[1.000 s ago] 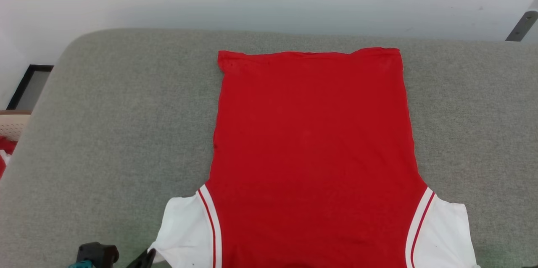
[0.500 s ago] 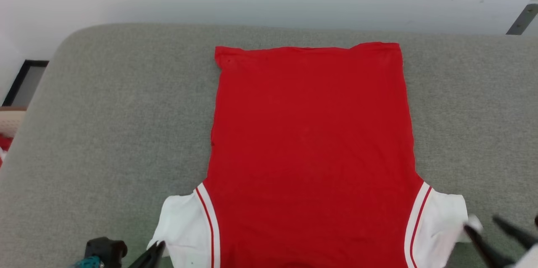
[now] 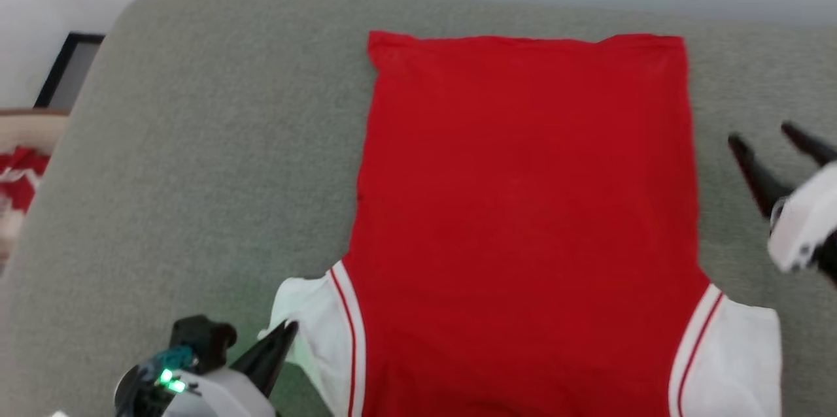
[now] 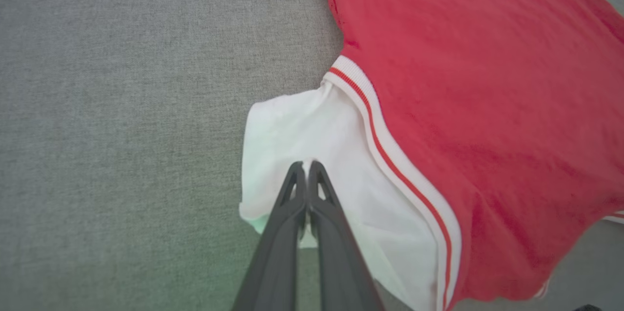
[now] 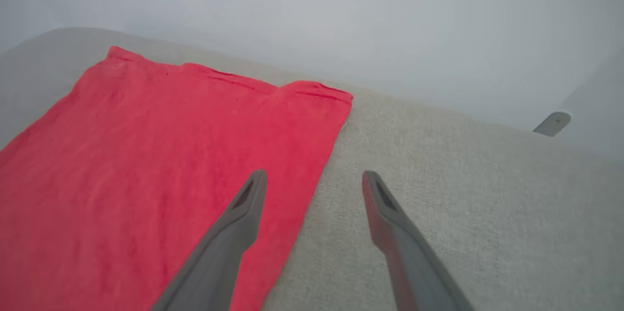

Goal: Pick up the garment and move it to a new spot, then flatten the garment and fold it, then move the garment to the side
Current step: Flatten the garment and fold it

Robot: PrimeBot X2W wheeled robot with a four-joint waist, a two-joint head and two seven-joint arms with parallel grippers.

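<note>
The red jersey shirt with white short sleeves [image 3: 523, 208] lies spread flat, plain side up, on the grey fabric-covered table [image 3: 196, 175], so flattening looks done imo, with folding and moving it aside left to do. The left gripper [image 4: 307, 164] is clenched, tips on the left sleeve [image 4: 302, 126] (can't tell if it's pinching cloth). The right gripper [image 3: 762, 134] hangs spread wide and empty just beside the shirt's right edge.
</note>
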